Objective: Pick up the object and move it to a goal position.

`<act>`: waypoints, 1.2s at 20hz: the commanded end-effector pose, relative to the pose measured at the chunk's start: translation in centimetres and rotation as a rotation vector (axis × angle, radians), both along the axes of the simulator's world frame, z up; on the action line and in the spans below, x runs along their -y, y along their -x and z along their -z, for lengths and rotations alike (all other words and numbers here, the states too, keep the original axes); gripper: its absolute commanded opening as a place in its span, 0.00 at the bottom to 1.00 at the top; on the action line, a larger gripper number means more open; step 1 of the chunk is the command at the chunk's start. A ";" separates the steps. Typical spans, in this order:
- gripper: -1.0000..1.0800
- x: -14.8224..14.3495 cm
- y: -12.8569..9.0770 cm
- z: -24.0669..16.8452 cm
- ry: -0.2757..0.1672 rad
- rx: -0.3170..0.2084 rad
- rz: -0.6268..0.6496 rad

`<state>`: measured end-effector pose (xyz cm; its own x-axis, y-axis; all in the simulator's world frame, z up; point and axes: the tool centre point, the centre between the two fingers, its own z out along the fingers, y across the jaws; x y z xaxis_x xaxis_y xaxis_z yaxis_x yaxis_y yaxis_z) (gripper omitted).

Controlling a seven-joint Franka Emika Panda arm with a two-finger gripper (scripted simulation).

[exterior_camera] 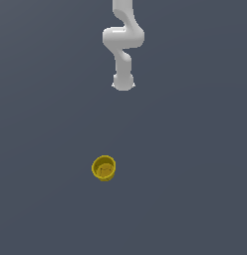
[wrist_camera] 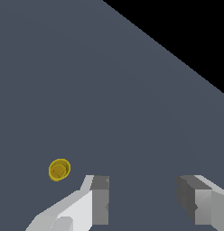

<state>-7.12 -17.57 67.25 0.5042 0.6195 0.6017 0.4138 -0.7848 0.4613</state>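
Wrist view: the white gripper (wrist_camera: pixel 143 200) is held spread, evidently ready for the small yellow cup-shaped container (wrist_camera: pixel 59 170), not yet reached.

Bare grey floor (exterior_camera: pixel 195 164) lies all round the cup (exterior_camera: pixel 103 168); nothing stands between it and the gripper (wrist_camera: pixel 143 198), well apart, jaws spread wide.

Yellow cup (exterior_camera: pixel 103 168), white arm (exterior_camera: pixel 123 40) with grey-padded gripper (wrist_camera: pixel 143 198), plain slate-grey floor (exterior_camera: pixel 195 174)
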 end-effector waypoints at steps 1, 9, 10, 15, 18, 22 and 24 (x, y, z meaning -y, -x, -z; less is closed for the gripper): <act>0.62 2.2 0.2 0.5 -0.006 0.014 -0.031; 0.62 8.4 -1.0 5.9 -0.040 0.022 -0.137; 0.62 9.0 -1.4 6.9 -0.045 0.019 -0.152; 0.62 11.0 -3.6 13.3 -0.072 -0.004 -0.234; 0.62 11.3 -5.3 17.9 -0.090 -0.027 -0.290; 0.62 10.4 -7.6 24.8 -0.112 -0.064 -0.374; 0.62 9.4 -8.7 28.5 -0.123 -0.086 -0.421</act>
